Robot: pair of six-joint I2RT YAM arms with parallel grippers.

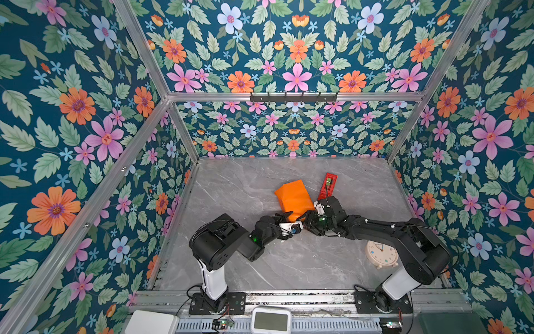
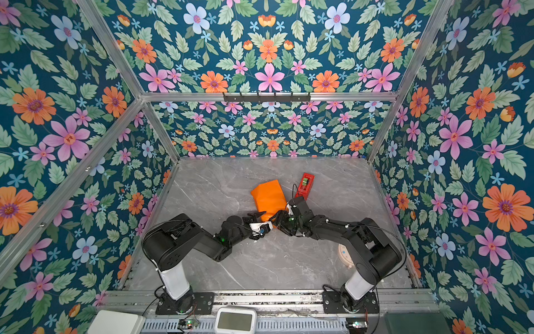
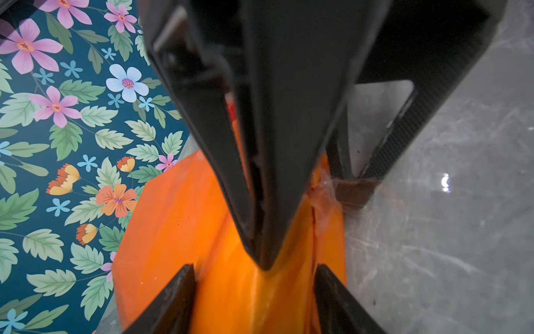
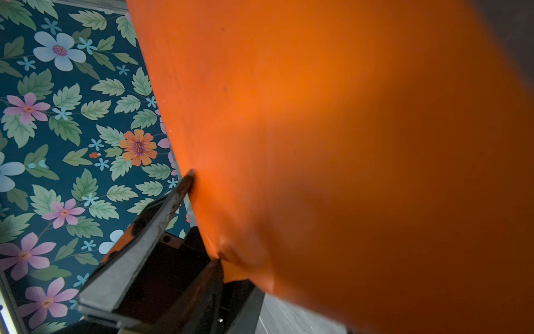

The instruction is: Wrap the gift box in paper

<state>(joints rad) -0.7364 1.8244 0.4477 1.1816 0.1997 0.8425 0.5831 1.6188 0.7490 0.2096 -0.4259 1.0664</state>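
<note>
Most of the wrapping looked done. The paper (image 1: 293,199) was folded orange side out into a closed, boxy parcel near the middle of the table (image 1: 231,188), and the gift box did not show at all, so it was presumably inside. The far end appeared folded shut in both top views. The near end, facing the arms, seemed to be the part in hand: the left wrist view showed a seam there with a crumpled bit of clear tape (image 3: 326,185) stuck across it.

The left gripper (image 1: 287,218) sat at that near end with its jaws apart over the paper, clamping nothing that could be made out. The right gripper (image 1: 305,217) met it from the other side, jaws spread, one fingertip touching the paper.

What likely remained was pressing the end flaps flat and fixing them. The red tape dispenser (image 1: 327,185) lay just to the right of the parcel. A round clock (image 1: 381,254) stood well apart, partly under the right arm.
</note>
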